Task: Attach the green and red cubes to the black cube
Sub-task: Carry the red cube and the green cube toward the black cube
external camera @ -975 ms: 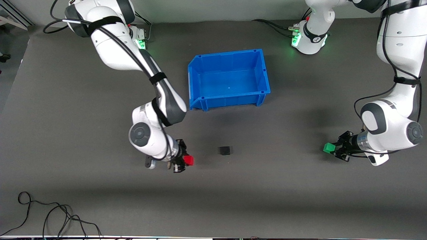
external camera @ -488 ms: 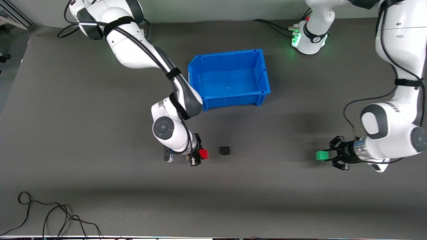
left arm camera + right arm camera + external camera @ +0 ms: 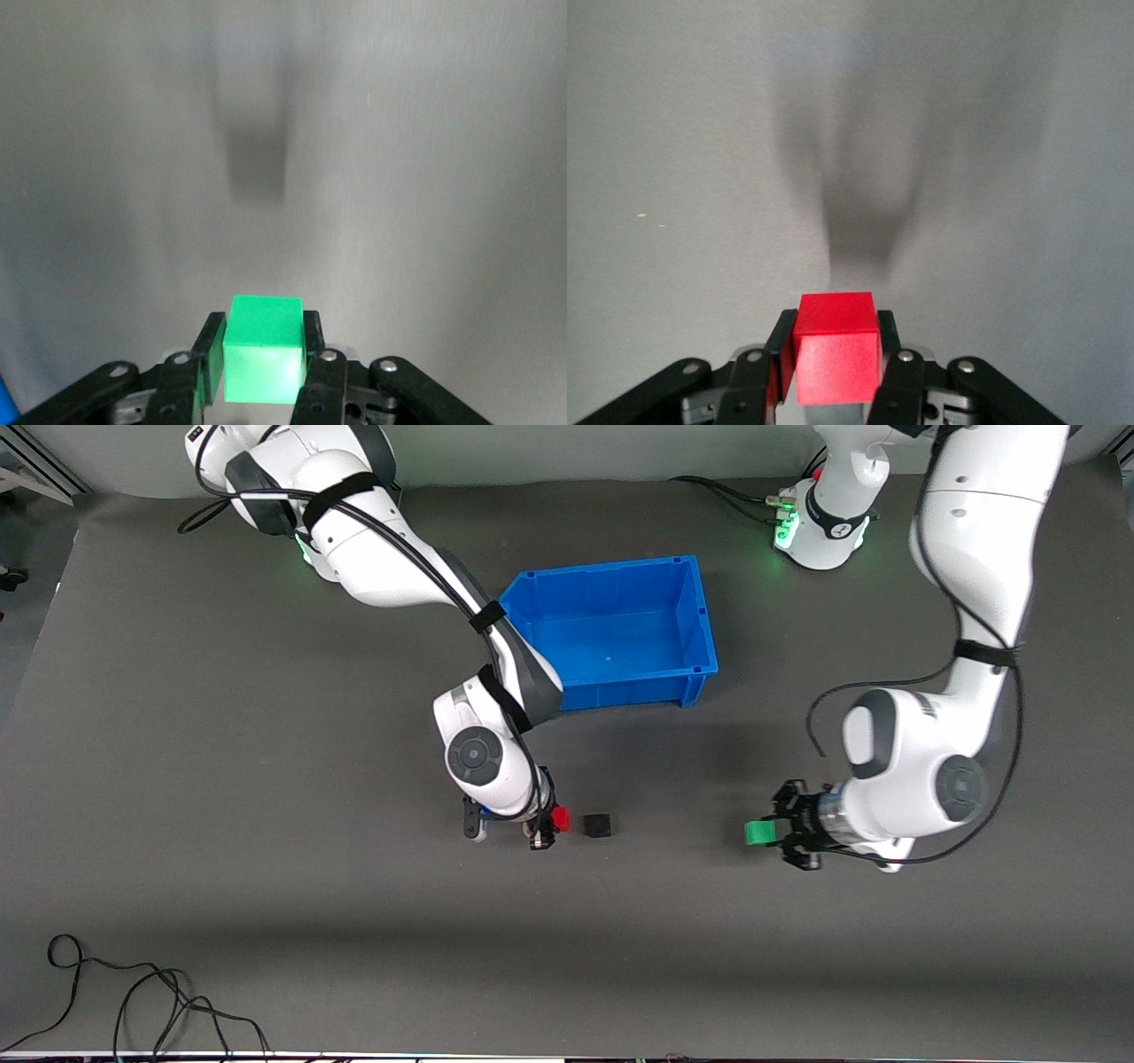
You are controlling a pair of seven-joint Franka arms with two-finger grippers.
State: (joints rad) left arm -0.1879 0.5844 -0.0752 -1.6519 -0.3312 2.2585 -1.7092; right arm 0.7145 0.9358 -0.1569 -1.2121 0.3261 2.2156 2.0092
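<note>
My right gripper (image 3: 551, 823) pinches the red cube (image 3: 561, 818) just beside the black cube (image 3: 598, 825), a thin gap between them. My left gripper (image 3: 780, 833) clamps the green cube (image 3: 757, 833), well apart toward the left arm's end. Bare grey surface (image 3: 266, 868) lies all around; the blue bin (image 3: 611, 633) sits farther from the front camera.
</note>
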